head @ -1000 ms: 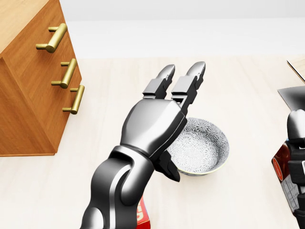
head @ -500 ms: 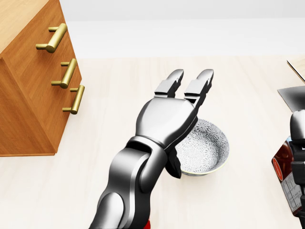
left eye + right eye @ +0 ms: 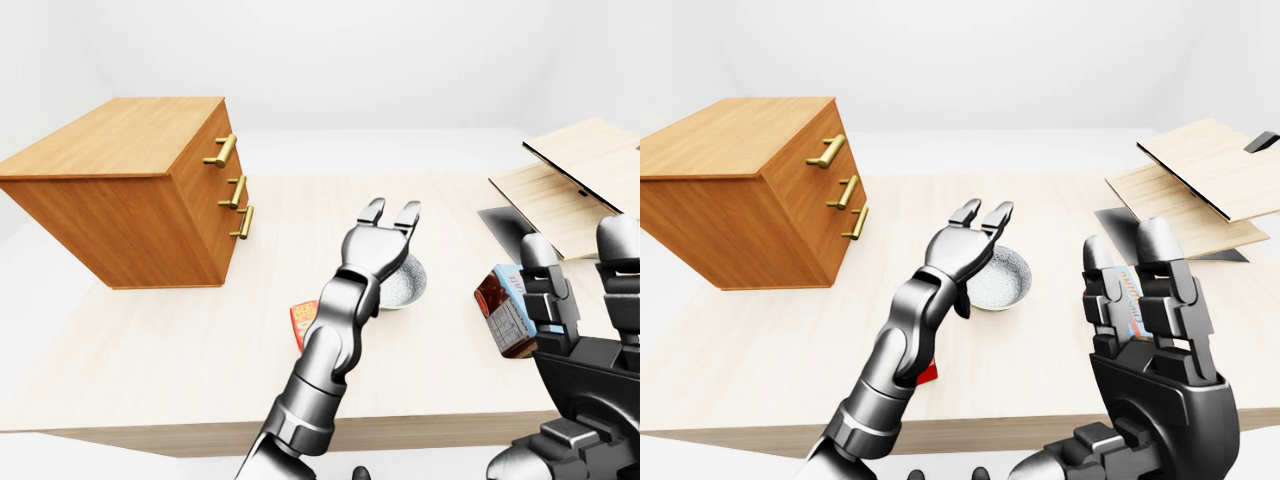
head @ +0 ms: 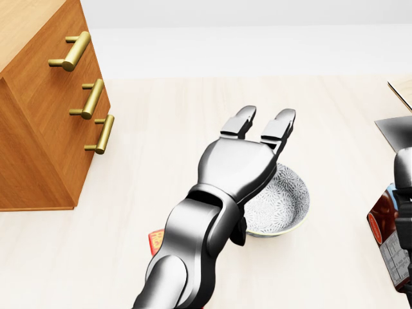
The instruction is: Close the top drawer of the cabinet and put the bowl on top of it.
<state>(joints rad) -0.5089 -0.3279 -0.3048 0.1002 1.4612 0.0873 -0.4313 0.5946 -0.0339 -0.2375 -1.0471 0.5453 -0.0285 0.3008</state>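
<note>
bowl (image 4: 286, 199) sits mid-tabletop, well apart from the cabinet (image 3: 130, 190) at the tabletop's left edge, whose drawers all look shut. left hand (image 4: 238, 167) hovers over the bowl, fingers (image 4: 239, 122) wide, holding nothing. the bowl pickup seems in hand; next, close on its rim and lift.

bowl (image 4: 287, 196) ptly hidden by left hand (image 4: 237, 166), cabinet (image 4: 38, 129) cropped, head view

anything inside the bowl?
Nothing visible: the exposed part of the bowl shows only its patterned lining. The left hand hangs over its left side in the head view, fingers open, so that part of the inside is hidden.
</note>
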